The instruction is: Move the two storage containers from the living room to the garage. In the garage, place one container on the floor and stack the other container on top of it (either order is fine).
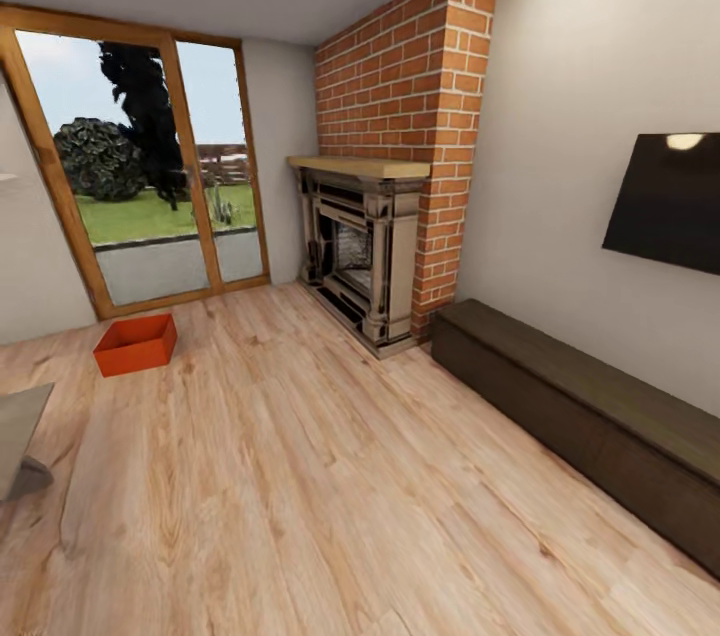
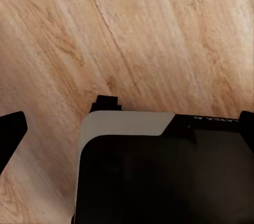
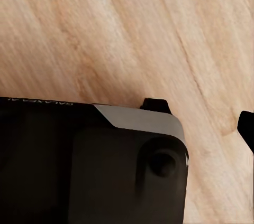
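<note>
orange-red container (image 1: 135,344) beside glass doors (image 1: 140,176)

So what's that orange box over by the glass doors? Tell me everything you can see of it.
The storage container is a small orange-red rectangular bin with an open top and plain low walls, plastic by the look of it. It seems empty: only its orange inside shows. It sits upright and flat on the light wood-plank floor, turned a little askew to the planks, just in front of the wood-framed glass doors, near but not touching them. Only the floor touches it.
</note>
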{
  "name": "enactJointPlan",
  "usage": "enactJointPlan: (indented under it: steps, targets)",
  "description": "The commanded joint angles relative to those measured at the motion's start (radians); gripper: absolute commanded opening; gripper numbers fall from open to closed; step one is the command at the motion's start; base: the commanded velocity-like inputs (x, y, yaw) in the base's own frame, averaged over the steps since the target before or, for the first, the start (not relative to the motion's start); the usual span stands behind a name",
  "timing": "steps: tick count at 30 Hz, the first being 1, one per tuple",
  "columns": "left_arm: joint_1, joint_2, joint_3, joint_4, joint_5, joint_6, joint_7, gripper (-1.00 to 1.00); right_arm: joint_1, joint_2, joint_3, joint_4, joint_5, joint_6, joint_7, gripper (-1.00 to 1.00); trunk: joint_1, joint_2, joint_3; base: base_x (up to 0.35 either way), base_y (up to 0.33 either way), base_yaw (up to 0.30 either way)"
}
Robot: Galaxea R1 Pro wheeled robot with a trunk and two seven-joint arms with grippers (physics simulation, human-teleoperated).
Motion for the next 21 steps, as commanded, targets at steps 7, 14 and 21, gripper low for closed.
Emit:
enactJointPlan:
  steps: [7, 14, 21]
  targets:
    - [-0.001, 0.000, -0.003, 0.001, 0.010, -0.001, -0.002, 1.00, -0.001, 0.001, 0.008, 0.002, -0.010, -0.005, -0.001, 1.00, 0.001, -0.001, -0.001, 0.322, 0.000, 0.269]
    - [-0.001, 0.000, -0.003, 0.001, 0.010, -0.001, -0.002, 1.00, -0.001, 0.001, 0.008, 0.002, -0.011, -0.005, -0.001, 1.00, 0.001, -0.001, -0.001, 0.322, 0.000, 0.270]
    - [-0.001, 0.000, -0.003, 0.001, 0.010, -0.001, -0.002, 1.00, -0.001, 0.001, 0.009, 0.002, -0.011, -0.005, -0.001, 1.00, 0.001, -0.001, -0.001, 0.322, 0.000, 0.109]
